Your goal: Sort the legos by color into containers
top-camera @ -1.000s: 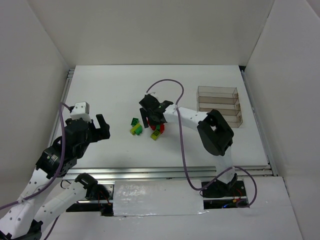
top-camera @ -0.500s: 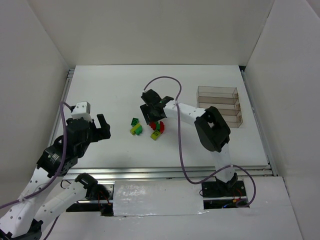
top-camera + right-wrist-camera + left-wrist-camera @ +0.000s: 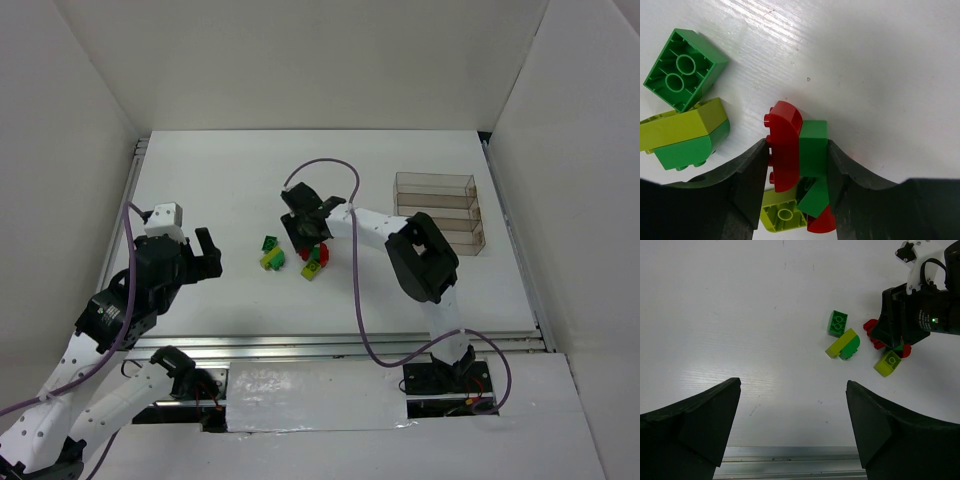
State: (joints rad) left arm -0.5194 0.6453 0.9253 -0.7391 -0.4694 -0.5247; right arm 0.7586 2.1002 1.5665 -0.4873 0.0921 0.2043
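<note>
- Now the right gripper (image 3: 796, 150) squeezes a red brick (image 3: 785, 150) and a green brick (image 3: 813, 142) together.
- Better to lift just one colour.
- Meanwhile the left gripper (image 3: 792, 386) hangs, jaws wide apart.

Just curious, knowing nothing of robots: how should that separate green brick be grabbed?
Probably from straight above, pinching the two long flat sides of the green brick: it lies hollow side up, and the yellow-green brick crowds one short end.

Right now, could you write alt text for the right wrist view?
The right gripper clamps a curved red plastic brick and a green plastic brick together on the white table; an upturned green brick lies upper left.
</note>
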